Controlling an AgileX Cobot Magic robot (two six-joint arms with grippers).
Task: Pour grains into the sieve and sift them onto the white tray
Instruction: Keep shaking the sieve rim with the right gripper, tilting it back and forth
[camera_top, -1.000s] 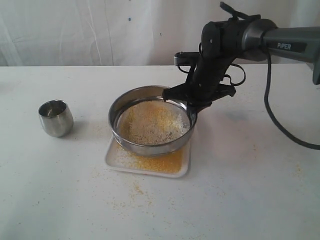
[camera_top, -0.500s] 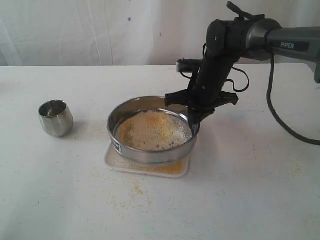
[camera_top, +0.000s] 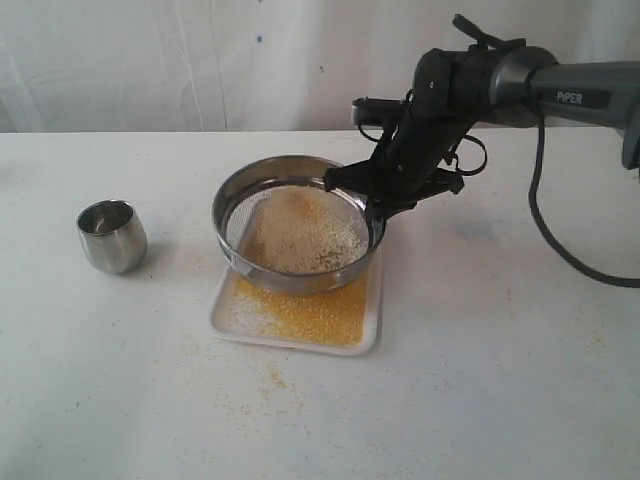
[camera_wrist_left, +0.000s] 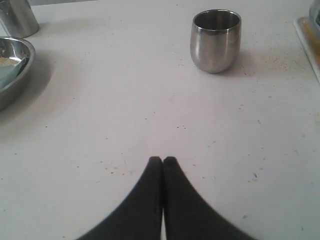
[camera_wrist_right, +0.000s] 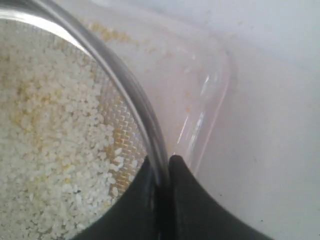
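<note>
The right tool (camera_top: 378, 205) is closed on the rim of the sieve (camera_top: 300, 280), one finger inside the ring and one outside. In the exterior view the grip sits at about 3 o'clock on the ring. The right wrist view shows the same clamp (camera_wrist_right: 161, 162) on the steel rim (camera_wrist_right: 125, 85).

The sieve is tilted and held over the 12 o'clock half of the white tray (camera_top: 225, 318); contact between the two cannot be determined. Pale grains (camera_top: 300, 230) lie on the mesh. A yellow layer of grains (camera_top: 300, 318) covers the tray's 6 o'clock half. Loose specks are scattered on the counter (camera_top: 480, 380) near the tray.

The left tool (camera_wrist_left: 163, 160) is fully closed, fingertips touching, and holds nothing. It hangs over bare counter. A steel cup (camera_top: 111, 235) stands upright at 9 o'clock from the tray, well apart from it. The left wrist view also shows part of a steel bowl (camera_wrist_left: 12, 70).
</note>
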